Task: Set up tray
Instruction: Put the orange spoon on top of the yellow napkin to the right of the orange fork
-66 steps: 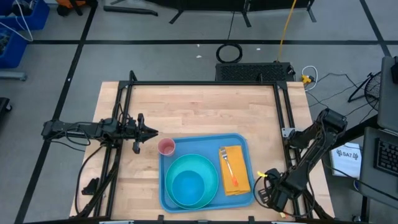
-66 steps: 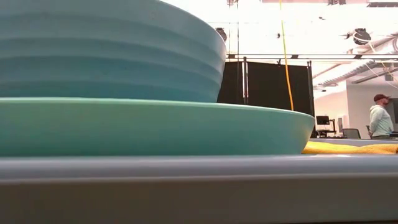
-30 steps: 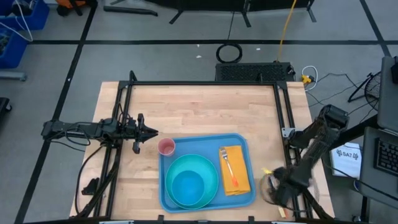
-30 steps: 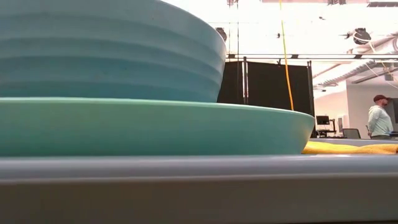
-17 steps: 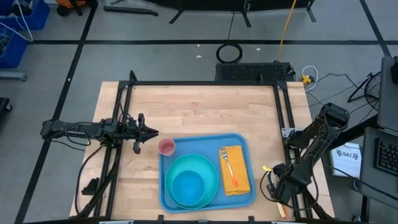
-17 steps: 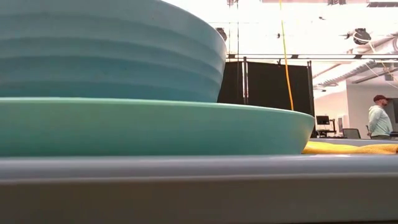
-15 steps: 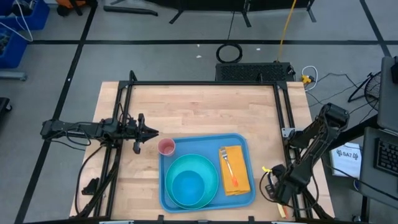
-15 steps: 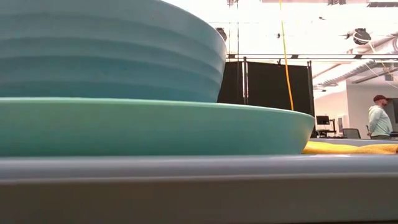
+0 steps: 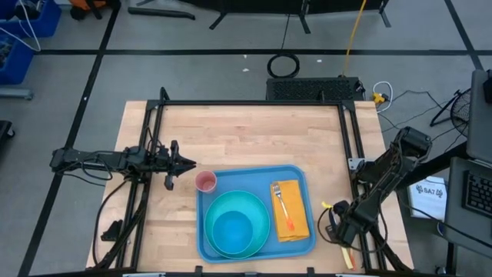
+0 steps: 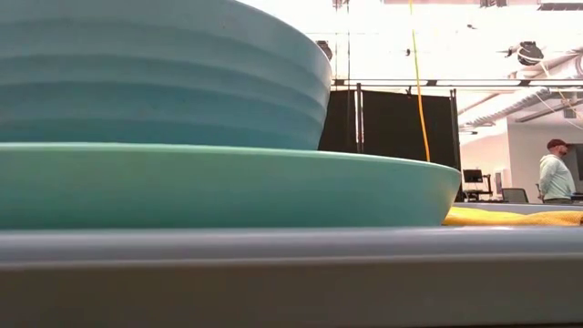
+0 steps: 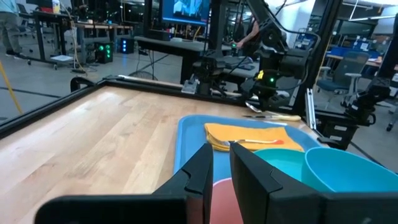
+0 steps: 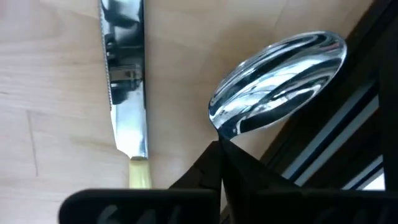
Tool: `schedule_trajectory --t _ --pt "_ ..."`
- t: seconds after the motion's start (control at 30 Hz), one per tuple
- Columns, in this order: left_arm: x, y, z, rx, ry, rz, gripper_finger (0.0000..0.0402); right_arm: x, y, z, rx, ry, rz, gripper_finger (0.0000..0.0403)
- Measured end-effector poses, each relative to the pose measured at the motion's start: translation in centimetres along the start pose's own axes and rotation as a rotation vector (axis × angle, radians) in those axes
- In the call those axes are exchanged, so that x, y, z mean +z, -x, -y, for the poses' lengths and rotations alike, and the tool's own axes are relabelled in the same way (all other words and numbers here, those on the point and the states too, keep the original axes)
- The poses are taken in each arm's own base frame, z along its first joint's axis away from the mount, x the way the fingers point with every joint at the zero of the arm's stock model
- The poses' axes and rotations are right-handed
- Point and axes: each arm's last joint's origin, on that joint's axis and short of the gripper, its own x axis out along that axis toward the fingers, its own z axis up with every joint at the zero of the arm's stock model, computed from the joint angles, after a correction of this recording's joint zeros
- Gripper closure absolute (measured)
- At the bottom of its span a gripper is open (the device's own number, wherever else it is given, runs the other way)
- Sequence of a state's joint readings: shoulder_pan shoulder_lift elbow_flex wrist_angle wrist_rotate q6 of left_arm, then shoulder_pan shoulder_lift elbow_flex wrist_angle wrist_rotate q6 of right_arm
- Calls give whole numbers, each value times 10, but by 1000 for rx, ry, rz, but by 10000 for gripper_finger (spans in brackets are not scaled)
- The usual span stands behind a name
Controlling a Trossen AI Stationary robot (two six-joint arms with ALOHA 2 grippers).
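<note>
Tray [image 9: 300,175] lacks its spoon [image 12: 280,78]: right gripper [image 12: 219,149] is pinched on its neck, knife [image 12: 124,81] just beside. Lift straight, clear the knife; left gripper [image 11: 221,162] narrow.

Two dark, near-black jointed arms built of slender links and blocky joint housings. The left arm [image 9: 108,160] is thin and rod-like, with black cables looping along it, ending in a narrow left hand [image 9: 181,163]. The right arm [image 9: 388,173] has a boxy upper joint and a yellow tag near its right hand [image 9: 338,223]. In the left wrist view, the fingers [image 11: 252,177] are flat, matte black, tapered plates.
</note>
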State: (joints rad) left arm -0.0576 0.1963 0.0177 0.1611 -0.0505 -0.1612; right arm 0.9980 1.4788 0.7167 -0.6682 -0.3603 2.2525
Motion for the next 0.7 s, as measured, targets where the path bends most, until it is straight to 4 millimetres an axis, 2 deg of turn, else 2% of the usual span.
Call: schedule_trajectory --t 0.4,0.7 --pt "0 0 0 0 0 -1 344 14 4 -8 51 -3 69 402" --pt "0 0 0 1 0 -1 344 37 -3 -12 94 19 96 403"
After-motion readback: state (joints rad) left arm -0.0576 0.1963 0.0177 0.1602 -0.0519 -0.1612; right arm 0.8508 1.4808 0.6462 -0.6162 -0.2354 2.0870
